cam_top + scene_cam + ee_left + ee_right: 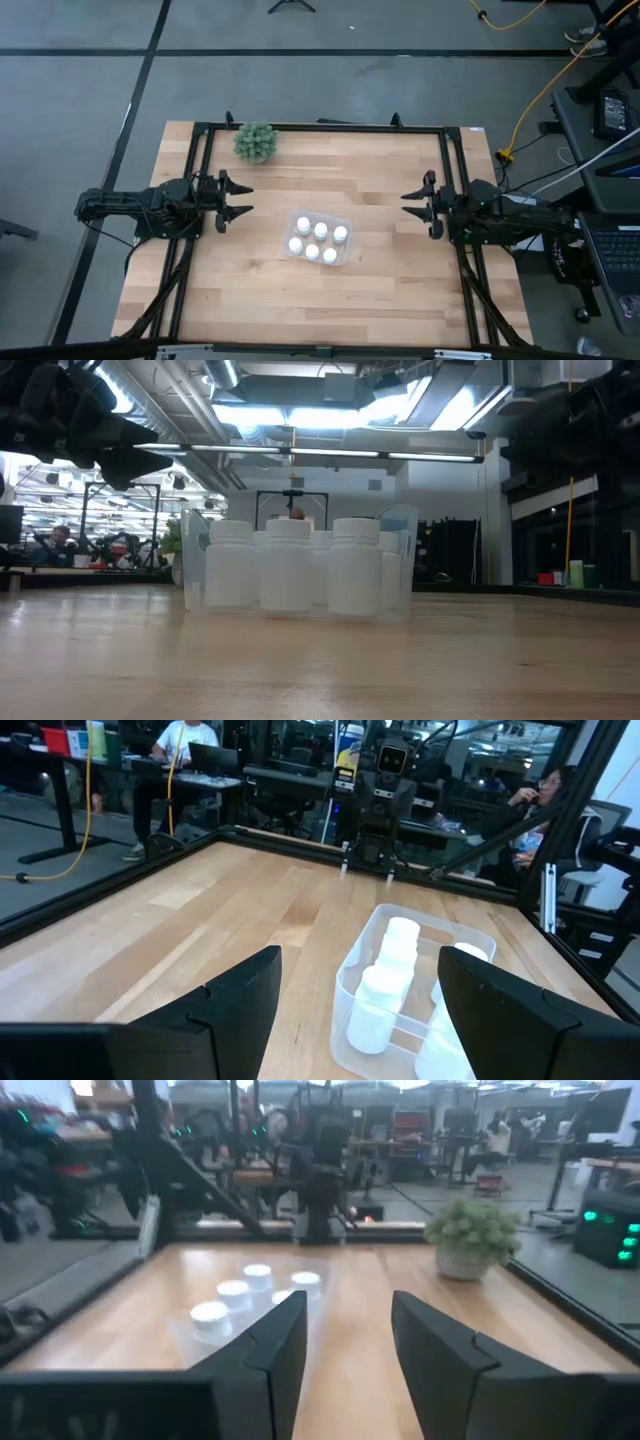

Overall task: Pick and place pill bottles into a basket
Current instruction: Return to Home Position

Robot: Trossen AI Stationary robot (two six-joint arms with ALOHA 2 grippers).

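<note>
We see all six pill bottles [320,231] upright in the basket [347,225] at the centre of the table [230,290] | left gripper [245,200] at its 9 o'clock, right gripper [407,204] at 3 o'clock, both spread and empty | risk, we judge: a low inward sweep could nudge the light basket and topple bottles.

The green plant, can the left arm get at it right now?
Probably yes. The plant stands on the left arm's side, with only bare table between it and the open left end effector; the basket lies off that path.
</note>
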